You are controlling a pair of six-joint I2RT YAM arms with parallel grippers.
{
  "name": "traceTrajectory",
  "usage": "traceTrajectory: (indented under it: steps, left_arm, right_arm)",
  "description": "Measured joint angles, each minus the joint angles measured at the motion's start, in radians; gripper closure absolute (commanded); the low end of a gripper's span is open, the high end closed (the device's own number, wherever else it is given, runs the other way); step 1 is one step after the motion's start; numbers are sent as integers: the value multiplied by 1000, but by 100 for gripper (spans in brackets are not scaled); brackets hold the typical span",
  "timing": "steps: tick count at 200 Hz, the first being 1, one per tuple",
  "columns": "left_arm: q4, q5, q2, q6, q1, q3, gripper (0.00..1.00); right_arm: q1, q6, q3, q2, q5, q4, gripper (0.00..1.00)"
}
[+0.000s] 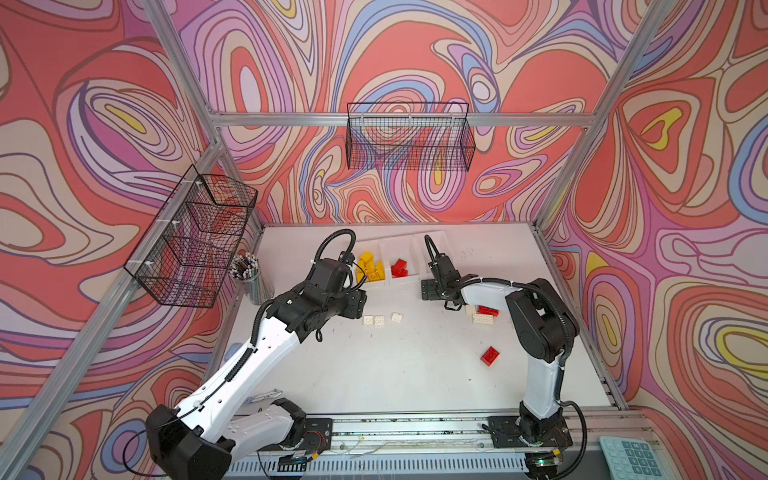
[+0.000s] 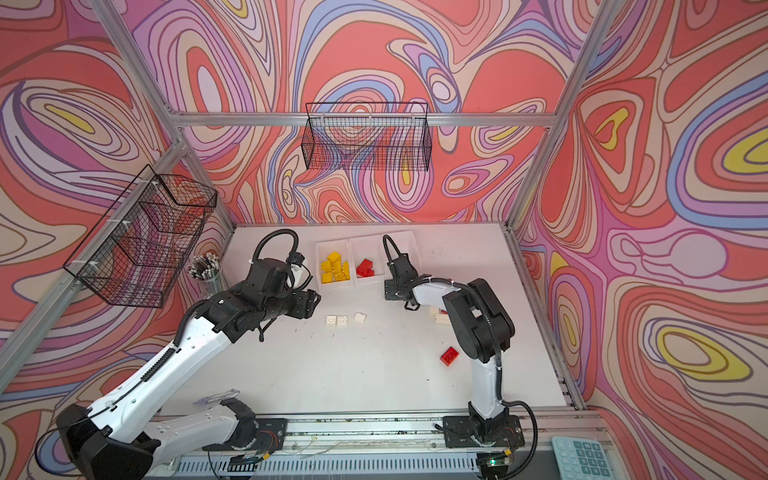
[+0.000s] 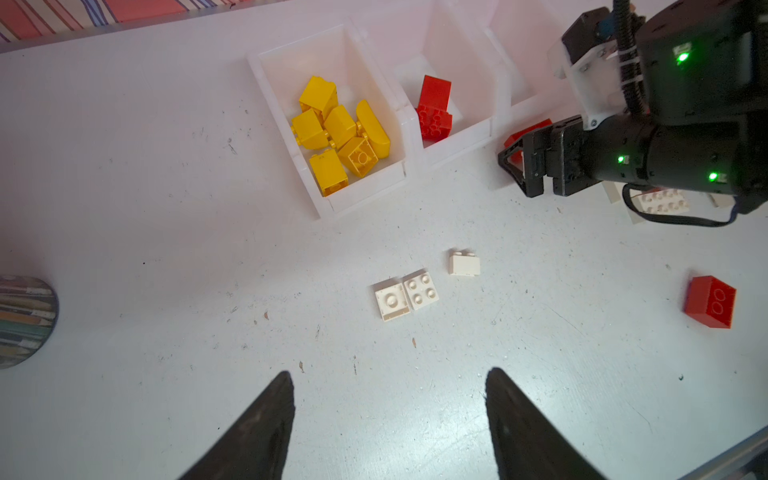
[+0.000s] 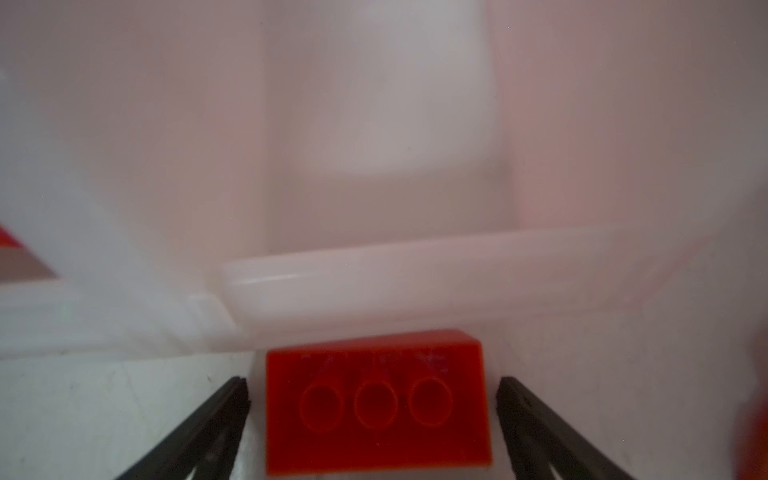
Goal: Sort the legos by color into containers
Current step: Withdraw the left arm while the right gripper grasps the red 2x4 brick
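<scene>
Right pincer (image 4: 372, 380): spread, one finger on each side of a red brick (image 4: 376, 399), with a gap on both sides, so nothing is pinched. The brick lies at the lower centre of that wrist frame, on the worktop (image 3: 166, 249) just short of a bin's front rim.
Left pincer (image 3: 389, 372): spread and empty at the bottom centre of its wrist frame, over bare worktop.
Nearest loose pieces: a white pair (image 3: 405, 295), touching side by side at mid-frame, and a single white brick (image 3: 464, 264) just beside them to the upper right.
Further out: a second red brick (image 3: 710, 301) at the right edge. More white bricks (image 1: 482, 319) and another red brick (image 1: 488, 309) lie against the right arm.
Done: the yellow legos (image 3: 340, 133) are heaped in the left container (image 3: 365, 195), and none are loose. Some red pieces (image 3: 434, 112) sit in the middle container (image 3: 457, 145).
Left to do: I would say about half. Three reds and every white are outside the bins.
Hidden: the third container (image 1: 432, 245) is largely covered by the right arm in both top views. Its inside is too blurred in the right wrist view to tell whether anything is there.
Hard to count: the pieces under the right forearm and the reds already binned.
</scene>
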Motion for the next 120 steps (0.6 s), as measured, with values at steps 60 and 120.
traceTrajectory:
  steps: [60, 120]
  left_arm:
    - [-6, -13, 0, 0, 0, -27, 27]
    - [-7, -6, 1, 0, 0, -33, 28]
  right_arm:
    - [0, 5, 22, 21, 21, 12, 36]
    - [15, 7, 22, 20, 37, 8, 48]
